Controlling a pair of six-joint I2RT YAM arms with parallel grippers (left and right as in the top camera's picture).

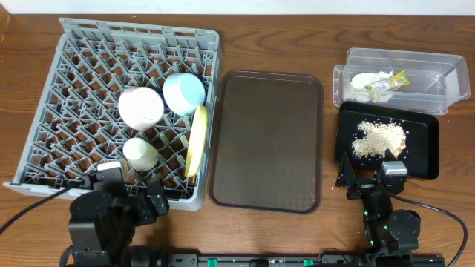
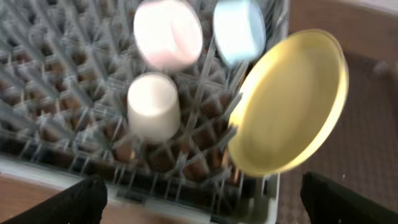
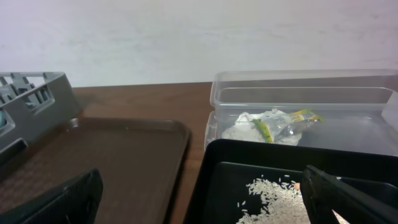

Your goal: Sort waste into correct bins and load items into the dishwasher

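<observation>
Napkin (image 1: 366,79) and yellow-green wrapper (image 1: 391,80) lie touching in the clear tub (image 1: 438,67) at the far right of the table (image 1: 30,37). Beige crumbs (image 1: 378,139) sit in a loose heap in the black tray (image 1: 424,152), which is just in front of the tub. The dish rack (image 1: 82,81) on the left holds four items. The yellow plate (image 1: 197,141) stands on edge, tilted, near the right wall. The light blue bowl (image 1: 184,93) and white-pinkish bowl (image 1: 141,107) are side by side mid-rack, and the small white cup (image 1: 140,153) is nearer the front. The brown serving tray (image 1: 267,141) lies between the rack and the bins.

The left gripper (image 1: 133,185) is at the rack's front edge, fingers spread wide and holding nothing. The right gripper (image 1: 371,176) is at the black tray's front rim, fingers likewise spread and empty.
</observation>
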